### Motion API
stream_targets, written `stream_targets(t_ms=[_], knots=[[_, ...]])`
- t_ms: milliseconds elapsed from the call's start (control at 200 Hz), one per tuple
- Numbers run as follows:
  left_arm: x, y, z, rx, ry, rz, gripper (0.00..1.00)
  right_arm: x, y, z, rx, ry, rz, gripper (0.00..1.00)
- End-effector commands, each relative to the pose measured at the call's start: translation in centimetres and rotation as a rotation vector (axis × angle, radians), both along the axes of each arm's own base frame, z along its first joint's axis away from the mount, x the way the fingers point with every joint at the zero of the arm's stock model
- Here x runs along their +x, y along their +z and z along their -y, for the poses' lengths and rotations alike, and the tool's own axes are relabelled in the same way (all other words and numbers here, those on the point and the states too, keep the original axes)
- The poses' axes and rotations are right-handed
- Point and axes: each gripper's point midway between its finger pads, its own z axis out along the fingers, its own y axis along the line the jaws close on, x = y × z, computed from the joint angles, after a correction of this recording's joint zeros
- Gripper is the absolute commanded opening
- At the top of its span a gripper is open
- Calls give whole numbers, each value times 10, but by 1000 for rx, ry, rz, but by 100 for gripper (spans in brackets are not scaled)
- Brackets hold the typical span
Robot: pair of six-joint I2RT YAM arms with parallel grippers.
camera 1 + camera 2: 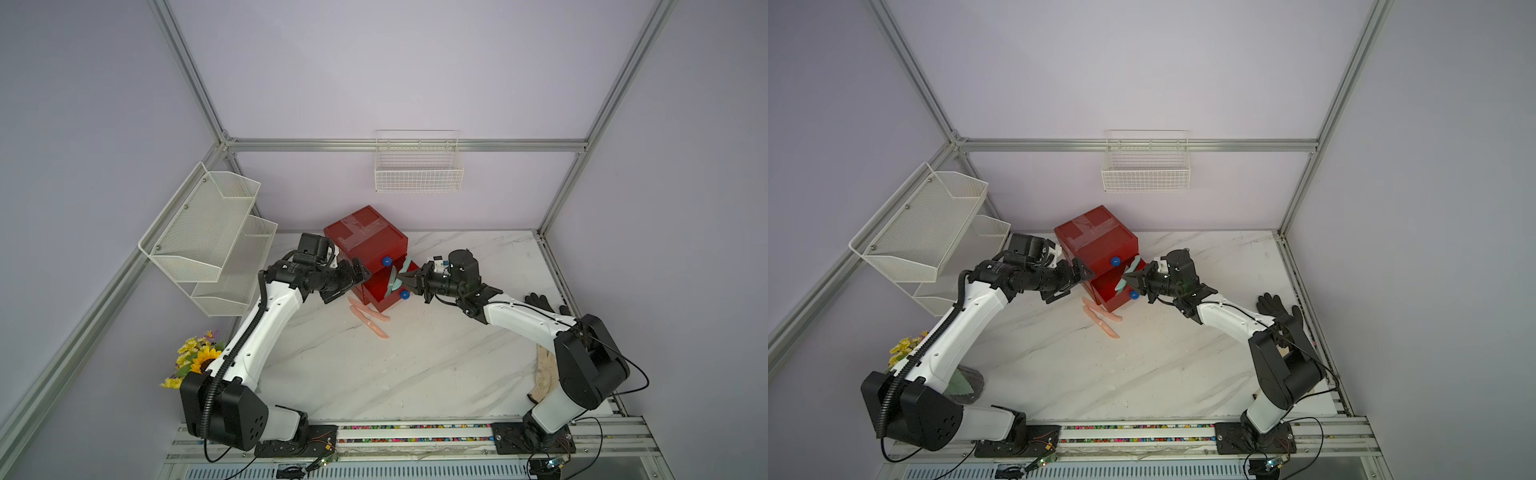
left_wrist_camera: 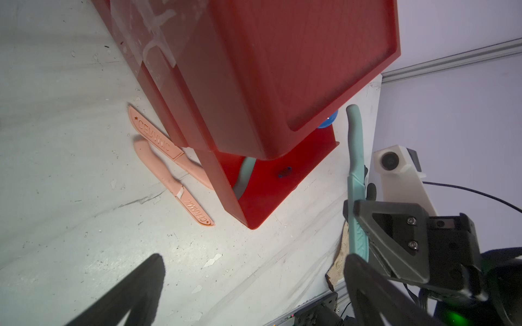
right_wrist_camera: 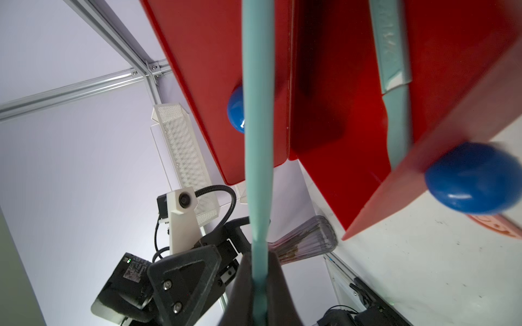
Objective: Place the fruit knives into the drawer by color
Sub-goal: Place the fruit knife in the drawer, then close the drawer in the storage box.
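Observation:
The red drawer chest (image 1: 365, 235) stands at the back of the table with a lower drawer (image 1: 380, 297) pulled out. One teal fruit knife (image 3: 395, 84) lies inside that drawer. My right gripper (image 1: 399, 277) is shut on a second teal knife (image 2: 356, 169), holding it by one end just in front of the open drawer. Two salmon-pink knives (image 1: 368, 313) (image 2: 172, 180) lie on the table against the chest's left front corner. My left gripper (image 1: 349, 284) stands open with nothing in it beside the chest, above the pink knives.
A white mesh rack (image 1: 212, 232) hangs on the left wall and a white wire basket (image 1: 417, 166) on the back wall. Sunflowers (image 1: 195, 359) stand near the left arm's base. A black glove (image 1: 540, 301) lies at the table's right edge.

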Motion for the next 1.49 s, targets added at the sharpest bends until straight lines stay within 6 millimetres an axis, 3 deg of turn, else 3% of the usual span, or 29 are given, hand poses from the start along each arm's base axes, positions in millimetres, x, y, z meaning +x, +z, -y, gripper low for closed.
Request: stream_targets(t_ms=[0, 265, 315, 465, 505, 700, 725, 840, 975, 1055, 1145, 1195, 1250, 1305, 1365, 1405, 1490], knots=[[3, 17, -2, -8, 15, 63, 100, 14, 17, -7, 104, -23, -3, 0], [3, 32, -1, -23, 16, 89, 100, 22, -4, -4, 98, -65, -52, 7], [4, 37, 0, -28, 15, 97, 100, 23, -6, -4, 100, -64, -51, 14], [8, 49, 3, -40, 8, 112, 100, 26, 1, -4, 124, -70, -24, 48], [9, 52, 4, -44, 7, 116, 100, 26, 4, -4, 128, -73, -20, 52], [18, 80, 8, -73, -1, 168, 100, 24, 29, -1, 151, -69, 54, 58], [26, 72, 11, -68, -4, 148, 100, 22, 33, 0, 152, -64, 66, 58], [43, 85, 16, -75, -16, 169, 100, 11, 47, 10, 118, -47, 125, 58], [67, 92, 27, -92, -29, 179, 100, -5, 48, 28, 4, -41, 187, 58], [82, 91, 31, -97, -32, 176, 97, -15, 37, 40, -68, -43, 190, 57], [99, 87, 40, -117, -53, 175, 85, -25, 20, 55, -152, -62, 174, 51], [107, 83, 45, -129, -63, 167, 73, -29, 9, 65, -196, -76, 163, 41], [115, 77, 49, -139, -75, 157, 54, -32, -6, 76, -231, -96, 139, 27], [121, 69, 53, -144, -86, 140, 28, -34, -21, 86, -248, -115, 110, 9], [127, 58, 56, -148, -93, 117, 8, -34, -33, 94, -262, -127, 93, 0], [130, 51, 58, -152, -95, 99, 0, -31, -40, 98, -274, -134, 83, 0], [134, 35, 59, -147, -95, 65, 0, -22, -52, 99, -291, -128, 77, 0]])
